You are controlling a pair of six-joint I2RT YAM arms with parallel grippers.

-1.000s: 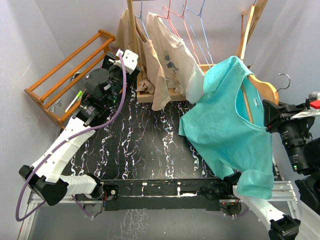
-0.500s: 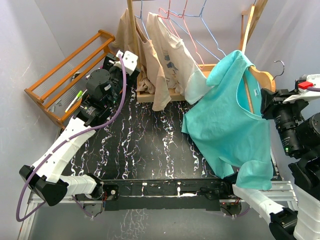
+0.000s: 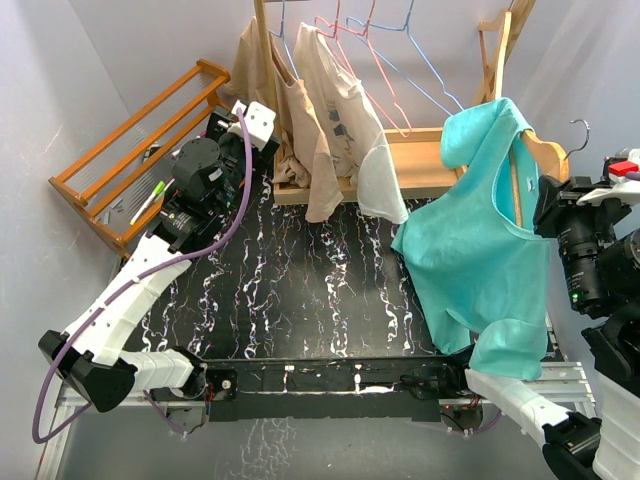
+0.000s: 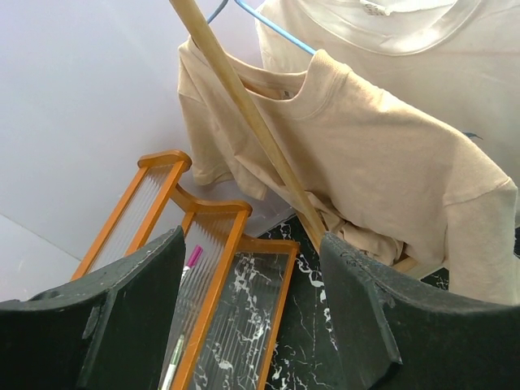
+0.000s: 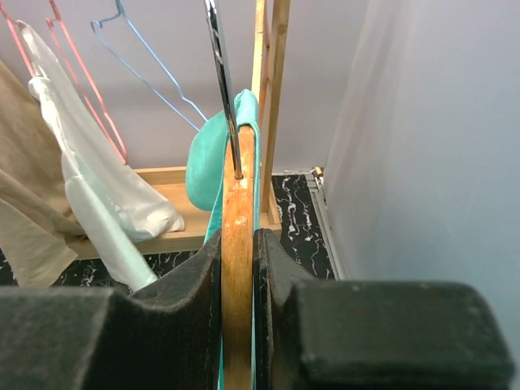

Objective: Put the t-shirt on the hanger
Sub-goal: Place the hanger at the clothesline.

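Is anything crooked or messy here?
Yes. The t-shirt hangs lopsided. The hanger, clamped in the right pincer, is tilted in the air, so the cloth bunches at the top end and its bottom droops down to the right arm.

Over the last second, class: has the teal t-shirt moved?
Yes. The t-shirt has swung right, away from the beige shirts, uncovering the rack's wooden base.

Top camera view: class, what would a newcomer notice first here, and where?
The bright teal t-shirt draped on a wooden hanger, held up at the right, where the right gripper clamps the hanger. Next come the beige shirts hanging at the back, with the left gripper open and facing them.
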